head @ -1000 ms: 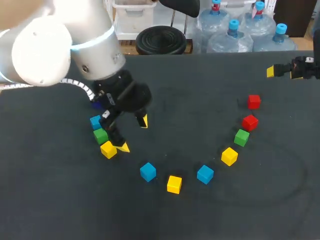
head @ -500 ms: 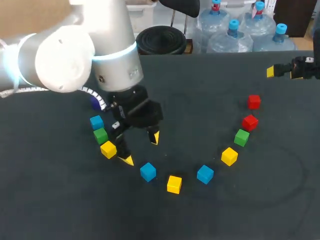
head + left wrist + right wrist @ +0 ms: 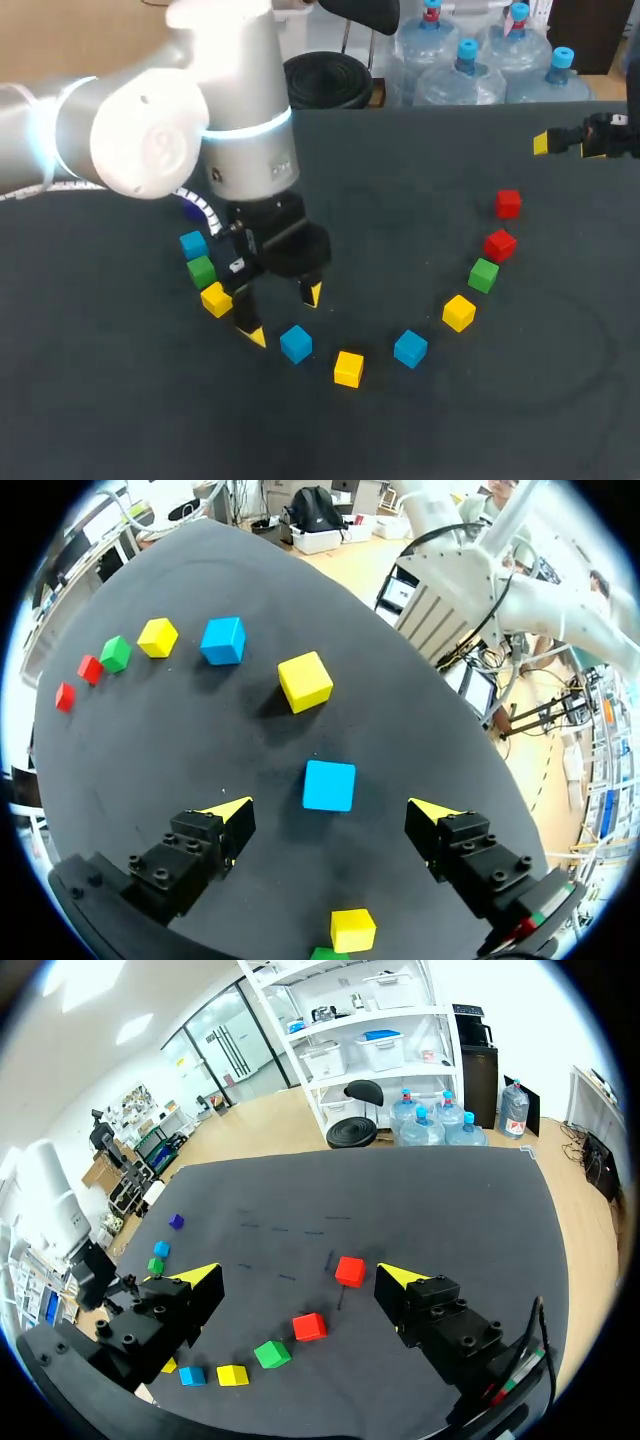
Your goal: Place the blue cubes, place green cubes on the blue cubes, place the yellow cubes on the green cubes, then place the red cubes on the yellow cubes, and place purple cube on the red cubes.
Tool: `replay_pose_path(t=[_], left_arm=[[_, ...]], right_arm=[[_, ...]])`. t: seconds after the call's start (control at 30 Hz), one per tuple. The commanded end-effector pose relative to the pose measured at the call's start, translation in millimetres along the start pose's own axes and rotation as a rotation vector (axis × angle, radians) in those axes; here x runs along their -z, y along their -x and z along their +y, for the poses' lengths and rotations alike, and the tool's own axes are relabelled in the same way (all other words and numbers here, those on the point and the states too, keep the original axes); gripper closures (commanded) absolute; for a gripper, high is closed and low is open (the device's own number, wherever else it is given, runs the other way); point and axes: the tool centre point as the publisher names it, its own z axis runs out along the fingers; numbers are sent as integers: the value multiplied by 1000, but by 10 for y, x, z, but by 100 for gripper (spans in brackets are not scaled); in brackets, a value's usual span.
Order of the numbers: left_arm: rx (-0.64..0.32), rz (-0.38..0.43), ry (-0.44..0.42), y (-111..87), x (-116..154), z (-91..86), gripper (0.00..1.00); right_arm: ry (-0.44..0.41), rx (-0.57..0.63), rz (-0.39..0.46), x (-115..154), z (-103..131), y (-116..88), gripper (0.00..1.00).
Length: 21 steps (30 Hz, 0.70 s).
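Observation:
Cubes lie in an arc on the dark table [image 3: 400, 160]. My left gripper [image 3: 285, 315] hangs open just over a blue cube [image 3: 296, 343]; in the left wrist view that blue cube [image 3: 329, 785] sits between the open gripper's [image 3: 332, 812] yellow tips, untouched. Further along the arc come a yellow cube [image 3: 348, 368], a second blue cube [image 3: 410, 348], another yellow [image 3: 459, 312], a green cube [image 3: 483, 274] and two red cubes [image 3: 500, 244] [image 3: 508, 203]. My right gripper [image 3: 565, 146] is open and empty at the far right, high above the table [image 3: 298, 1278].
Left of my left gripper sits a tight row: blue cube [image 3: 193, 243], green cube [image 3: 201, 270], yellow cube [image 3: 215, 298]. A purple cube [image 3: 190, 207] peeks from behind the left arm. Bare table spreads inside the arc and along the front edge.
My left arm has swung from the left row of cubes toward the front and right, ending over the blue cube. Its fingers stayed open. The right arm has not moved.

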Motion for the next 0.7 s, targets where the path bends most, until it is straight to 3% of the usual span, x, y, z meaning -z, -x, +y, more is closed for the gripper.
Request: replay_pose_path(t=[0.03,0.7], left_arm=[[-5,12,19,69,-77,-21,0],[29,0,85,2,-208,-10,0]], right_arm=[[-3,0,-1,0,6,-2,0],[-3,0,-1,0,6,-2,0]])
